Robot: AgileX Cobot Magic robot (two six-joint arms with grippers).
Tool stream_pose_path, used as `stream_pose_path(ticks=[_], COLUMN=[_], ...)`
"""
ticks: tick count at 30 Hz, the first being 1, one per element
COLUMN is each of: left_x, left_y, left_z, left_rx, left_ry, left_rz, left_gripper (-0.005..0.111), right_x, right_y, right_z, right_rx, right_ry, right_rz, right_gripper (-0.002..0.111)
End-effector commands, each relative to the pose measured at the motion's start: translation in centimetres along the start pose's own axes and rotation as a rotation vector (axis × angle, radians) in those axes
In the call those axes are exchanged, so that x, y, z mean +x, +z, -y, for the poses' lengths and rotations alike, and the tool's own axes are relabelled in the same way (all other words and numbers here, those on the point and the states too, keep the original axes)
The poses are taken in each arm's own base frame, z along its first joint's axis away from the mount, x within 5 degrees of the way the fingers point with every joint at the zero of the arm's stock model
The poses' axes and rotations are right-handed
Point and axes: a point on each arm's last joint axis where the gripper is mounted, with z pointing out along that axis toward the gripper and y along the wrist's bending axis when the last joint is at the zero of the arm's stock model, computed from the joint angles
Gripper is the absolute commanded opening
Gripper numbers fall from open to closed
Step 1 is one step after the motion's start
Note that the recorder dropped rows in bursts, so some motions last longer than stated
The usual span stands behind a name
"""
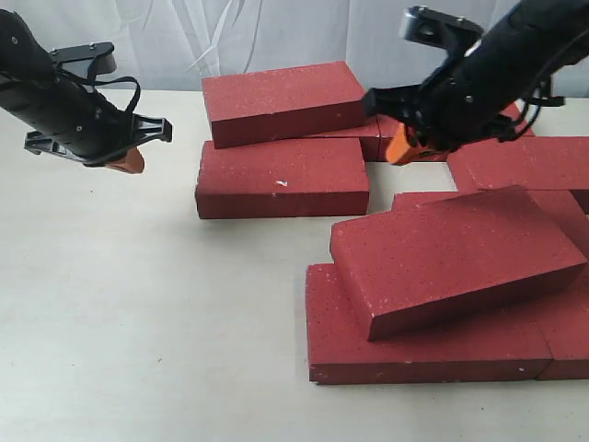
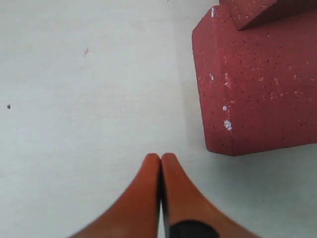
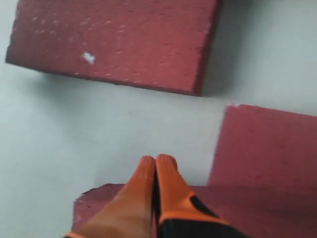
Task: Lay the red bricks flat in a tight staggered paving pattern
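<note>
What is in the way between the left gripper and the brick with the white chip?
Nothing visible. Only bare table lies between the left gripper and the chipped brick. A tilted brick rests on its back edge, though, and would likely shift if the chipped one is pushed.

Red bricks [image 1: 451, 258] jumbled on tbl [image 1: 138, 322], some tilted.

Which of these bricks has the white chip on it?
The leftmost brick, lying flat with a tilted brick resting on its far edge; the white chip sits on its top face.
</note>
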Motion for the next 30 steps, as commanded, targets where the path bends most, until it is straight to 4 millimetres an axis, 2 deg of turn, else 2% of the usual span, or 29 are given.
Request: stream_pose_path(ticks=[1,5,12,15,20,25,30], left_x=[0.2,0.2,-1.3,-2.3,-3.1,-3.3,-2.9], left_y=[0.1,0.2,-0.3,0.4,3.3,5.8,8.4], left_z=[0.1,0.1,0.3,0.3,0.1,0.0,1.6], left_rx=[-0.002,0.001,-0.004,-0.02,-0.023,-0.002,0.007], left_ry=[-0.001,-0.008,-0.008,-0.001,-0.004,-0.06,-0.021], left_rz=[-0.001,0.001,0.049,0.02,-0.052,-0.084,-0.1], left_gripper=[0.0,0.0,0.0,0.0,0.0,0.0,0.0], right_x=[1.0,2.6,3.4,3.9,3.9,3.6,3.6], right_y=[-2.6,-4.6,-7.4,-8.3,-9.2,-9.3,-9.3], right_z=[3.4,4.9,3.8,3.5,3.1,3.2,3.1], right_rx=[0.042,0.083,0.097,0.101,0.102,0.104,0.102], right_ry=[0.074,0.102,0.055,0.036,0.026,0.029,0.031], right_rz=[0.049,0.069,0.145,0.144,0.185,0.223,0.226], right_gripper=[-0.001,-0.001,-0.001,-0.001,-0.001,-0.001,-0.001])
